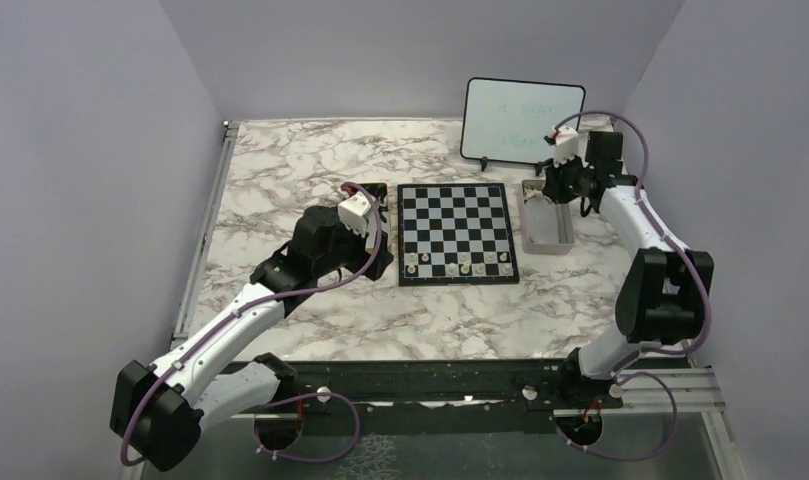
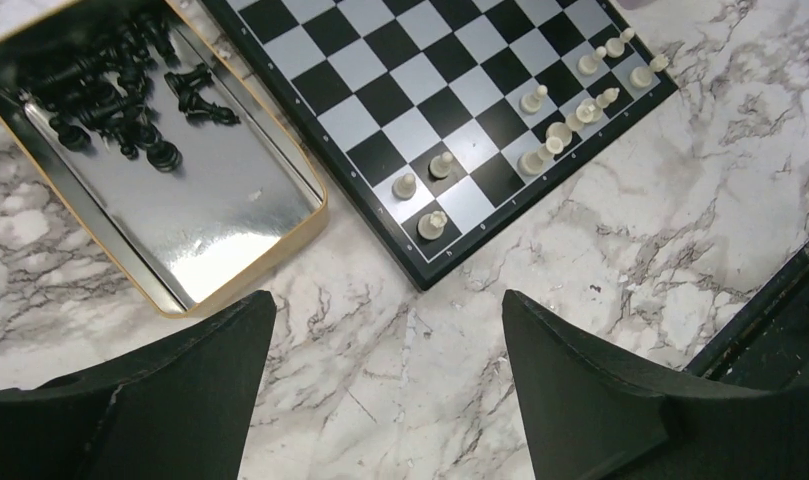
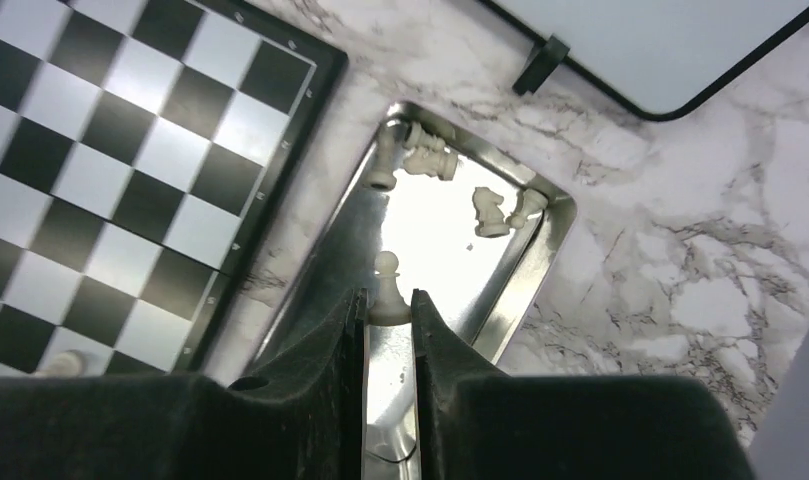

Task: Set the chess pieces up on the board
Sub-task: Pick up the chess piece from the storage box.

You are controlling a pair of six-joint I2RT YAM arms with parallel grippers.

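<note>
Board: lies flat at the centre of the marble table. White chess pieces stand upright in the rows along its 6 o'clock edge.

Container one: gold-rimmed tin, at the board's 9 o'clock, just beside its border. It holds black pieces, heaped towards one end, several lying on their sides.

Left gripper: hovers over bare marble at about 7 o'clock from the board, fingers spread wide with nothing between them.

Container two: silver tray, at the board's 3 o'clock, near its border. Several loose white pieces lie tipped over at one end. One white pawn is held upright above the tray.

Right gripper: above the tray, fingers drawn nearly together and pinching the pawn's base.

Whiteboard: upright at the board's 1 o'clock.
</note>
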